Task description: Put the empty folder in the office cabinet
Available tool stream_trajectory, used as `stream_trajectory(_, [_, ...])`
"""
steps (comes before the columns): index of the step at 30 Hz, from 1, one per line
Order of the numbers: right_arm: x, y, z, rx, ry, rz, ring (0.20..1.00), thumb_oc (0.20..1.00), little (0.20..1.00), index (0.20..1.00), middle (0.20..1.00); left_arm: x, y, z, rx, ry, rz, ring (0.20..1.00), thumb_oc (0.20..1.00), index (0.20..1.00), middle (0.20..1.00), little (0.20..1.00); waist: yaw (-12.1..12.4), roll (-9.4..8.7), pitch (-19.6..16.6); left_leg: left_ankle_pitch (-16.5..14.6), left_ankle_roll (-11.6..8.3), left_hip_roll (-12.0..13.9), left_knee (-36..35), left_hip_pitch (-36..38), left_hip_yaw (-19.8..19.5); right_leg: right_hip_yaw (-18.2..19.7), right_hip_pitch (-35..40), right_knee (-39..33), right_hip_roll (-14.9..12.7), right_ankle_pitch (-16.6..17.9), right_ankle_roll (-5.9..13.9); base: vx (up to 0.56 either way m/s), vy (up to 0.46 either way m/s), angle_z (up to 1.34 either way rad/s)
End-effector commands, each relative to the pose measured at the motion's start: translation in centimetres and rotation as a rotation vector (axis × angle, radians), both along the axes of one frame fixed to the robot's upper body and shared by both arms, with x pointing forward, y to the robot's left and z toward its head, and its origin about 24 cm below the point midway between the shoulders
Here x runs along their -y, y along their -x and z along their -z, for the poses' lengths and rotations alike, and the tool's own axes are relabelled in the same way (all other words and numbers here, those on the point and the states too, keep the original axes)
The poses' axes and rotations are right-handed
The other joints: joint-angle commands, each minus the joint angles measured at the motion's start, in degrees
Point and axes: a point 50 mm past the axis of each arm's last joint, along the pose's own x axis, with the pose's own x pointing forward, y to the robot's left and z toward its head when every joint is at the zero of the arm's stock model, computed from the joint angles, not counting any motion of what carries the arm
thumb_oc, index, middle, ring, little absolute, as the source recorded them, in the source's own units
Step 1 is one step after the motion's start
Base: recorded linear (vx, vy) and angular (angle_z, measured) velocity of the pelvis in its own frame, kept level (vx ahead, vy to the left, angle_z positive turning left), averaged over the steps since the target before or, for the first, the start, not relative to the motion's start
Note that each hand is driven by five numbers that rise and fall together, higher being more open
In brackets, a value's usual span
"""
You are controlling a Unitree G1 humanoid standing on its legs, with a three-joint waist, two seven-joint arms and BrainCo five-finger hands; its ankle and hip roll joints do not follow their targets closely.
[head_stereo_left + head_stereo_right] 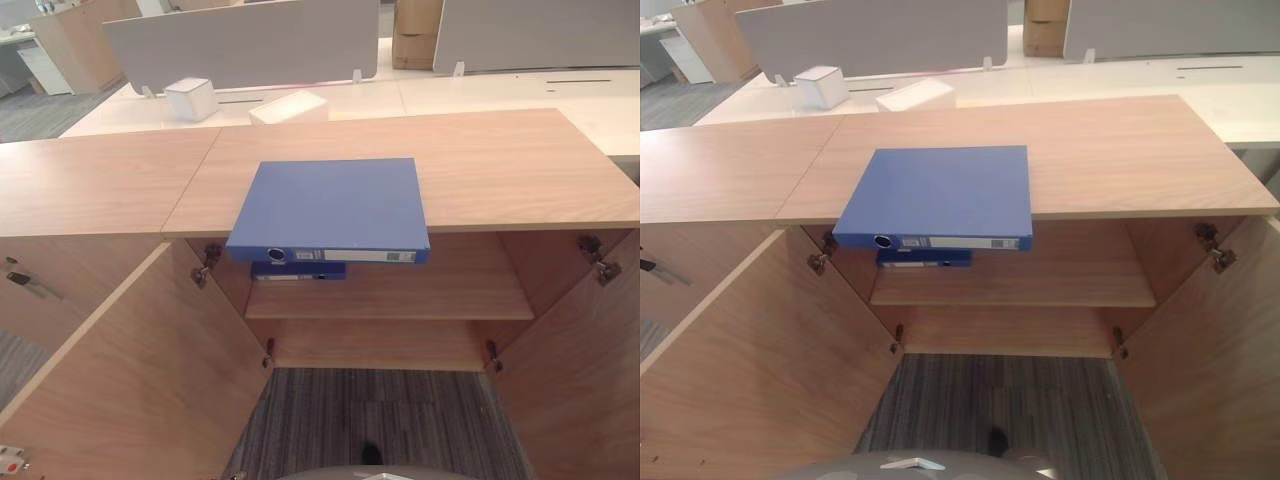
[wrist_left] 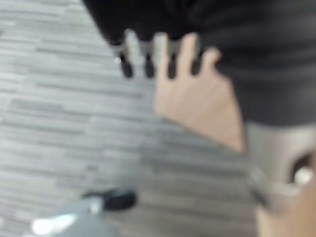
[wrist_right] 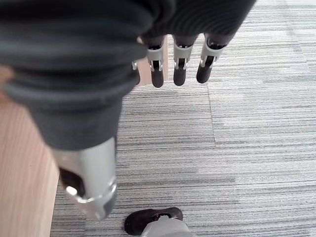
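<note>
A blue folder lies flat on the wooden cabinet top, its labelled spine jutting over the front edge. A second blue folder lies on the upper shelf inside, just below the first. Both cabinet doors, left and right, stand wide open. My left hand hangs over the grey carpet with its fingers straight and nothing in it. My right hand also points down at the carpet, fingers straight and empty, beside a wooden door edge.
Behind the cabinet is a pale desk with two white boxes and grey divider panels. A cardboard box stands further back. Striped grey carpet lies between the open doors.
</note>
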Motion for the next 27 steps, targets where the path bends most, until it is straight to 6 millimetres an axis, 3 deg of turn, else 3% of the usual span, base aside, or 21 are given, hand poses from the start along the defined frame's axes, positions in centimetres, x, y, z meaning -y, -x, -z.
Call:
stream_trajectory(1, [0.3,-1.0,-0.1,0.007,0.018,0.038,1.000,1.000,1.000,1.000,1.000,-1.5,-1.1,-0.4,0.026,-0.047,0.006,1.000,1.000,1.000,1.000,1.000,-0.5,-3.58,0.4,-1.6,1.22,-2.1,-1.0,2.7,1.4,-2.4,-3.3,2.7,-5.7,-0.5,7.51,-0.19,0.090,-0.13])
stream_trajectory(11, [-1.1,-1.3,0.2,0.006,-0.020,0.019,1.000,1.000,1.000,1.000,1.000,-2.5,-1.8,-0.7,0.048,-0.077,0.011,1.000,1.000,1.000,1.000,1.000,-1.0,-5.23,4.7,-0.8,3.76,-6.7,-1.1,-0.5,2.6,0.5,-9.0,3.8,-8.8,5.3,11.12,-0.20,0.137,-0.10])
stream_trajectory(13, [-1.4,-1.4,0.3,0.008,-0.032,0.021,1.000,1.000,1.000,1.000,1.000,-2.8,-1.4,-0.7,0.036,-0.085,-0.001,1.000,1.000,1.000,1.000,1.000,-1.1,-5.11,5.9,0.0,3.81,-6.6,-1.1,-1.4,3.7,0.3,-10.1,4.6,-9.3,5.2,11.75,-0.25,0.113,-0.16])
stream_trajectory(15, [-1.7,-1.2,0.4,0.000,-0.036,0.020,1.000,1.000,1.000,1.000,1.000,-3.1,-1.7,-0.8,0.045,-0.089,-0.001,1.000,1.000,1.000,1.000,1.000,-1.3,-4.14,7.2,1.5,3.98,-5.6,-1.1,-2.9,4.4,0.3,-10.7,9.9,-9.5,1.7,11.41,-0.25,0.066,-0.16])
stream_trajectory(19, [-1.9,-0.3,0.5,-0.030,-0.045,0.022,1.000,1.000,1.000,1.000,1.000,-3.5,-0.9,-0.8,0.018,-0.100,-0.003,1.000,1.000,1.000,1.000,1.000,0.4,-2.71,6.4,3.4,4.53,-4.2,-1.1,-6.0,4.3,1.5,-8.0,21.0,-11.4,-4.9,8.79,-0.15,0.006,-0.12])
stream_trajectory(22, [-1.8,0.1,0.5,-0.047,-0.042,0.012,1.000,1.000,1.000,1.000,1.000,-3.6,-0.5,-0.7,0.006,-0.101,-0.011,1.000,1.000,1.000,1.000,1.000,1.4,-3.39,5.6,3.5,4.39,-4.6,-1.1,-6.9,4.8,1.3,-3.0,17.3,-12.7,-5.8,8.90,-0.05,-0.063,-0.27])
stream_trajectory(23, [-1.9,0.1,0.5,-0.053,-0.038,-0.013,1.000,1.000,1.000,1.000,1.000,-3.8,-0.2,-0.7,-0.003,-0.101,-0.031,1.000,1.000,1.000,1.000,1.000,2.4,-4.69,4.0,3.2,4.21,-5.1,-1.1,-8.0,6.0,0.9,-0.2,11.5,-12.8,-6.4,9.92,-0.03,-0.124,-0.26])
stream_trajectory(27, [-2.3,-0.8,0.5,-0.012,-0.044,-0.026,1.000,1.000,1.000,1.000,1.000,-3.1,0.2,-0.5,-0.012,-0.080,-0.032,1.000,1.000,1.000,1.000,1.000,3.0,-5.63,2.7,3.6,3.64,-4.4,-1.1,-9.0,7.7,2.3,1.8,3.7,-11.0,-5.7,10.18,-0.03,-0.148,-0.43])
